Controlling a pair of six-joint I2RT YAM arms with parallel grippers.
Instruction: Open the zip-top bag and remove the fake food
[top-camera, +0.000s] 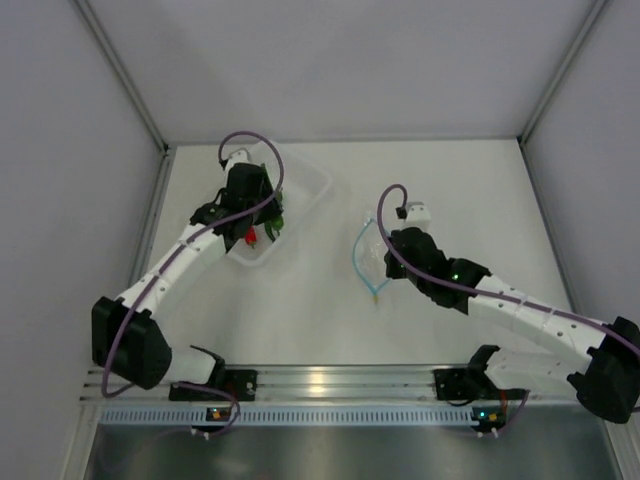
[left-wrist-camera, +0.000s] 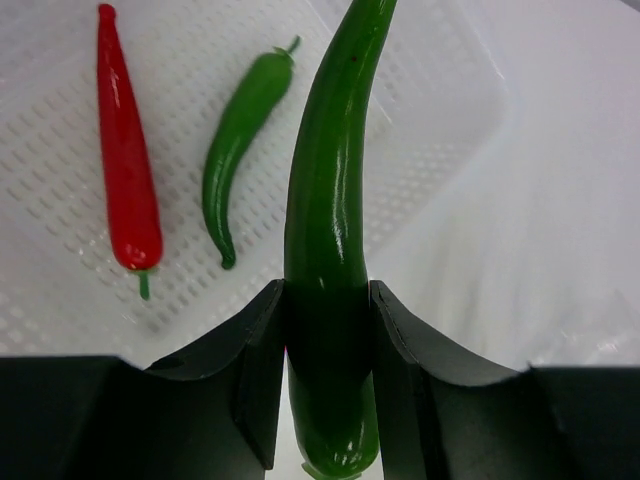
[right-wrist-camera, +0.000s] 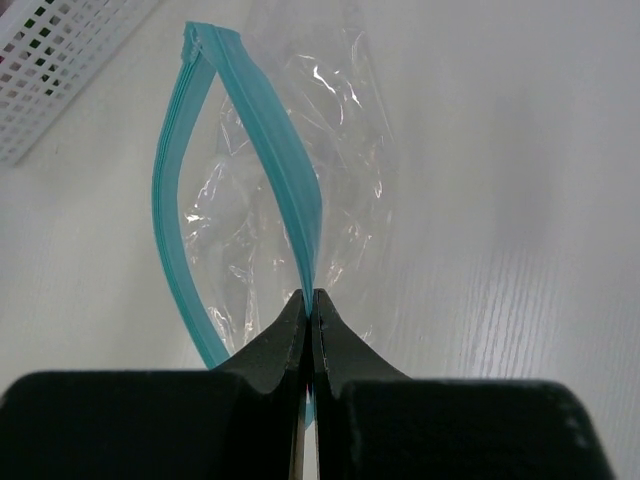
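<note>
My left gripper is shut on a green chili pepper and holds it over the clear tub. A red chili and a second green chili lie on the tub's perforated floor. In the top view the left gripper is above the tub. My right gripper is shut on one side of the teal zip strip of the zip-top bag, whose mouth gapes open. The bag lies at the table's middle and looks empty; the right gripper is at its right edge.
Grey walls enclose the white table on the left, back and right. An aluminium rail with both arm bases runs along the near edge. A corner of the tub shows at the upper left of the right wrist view.
</note>
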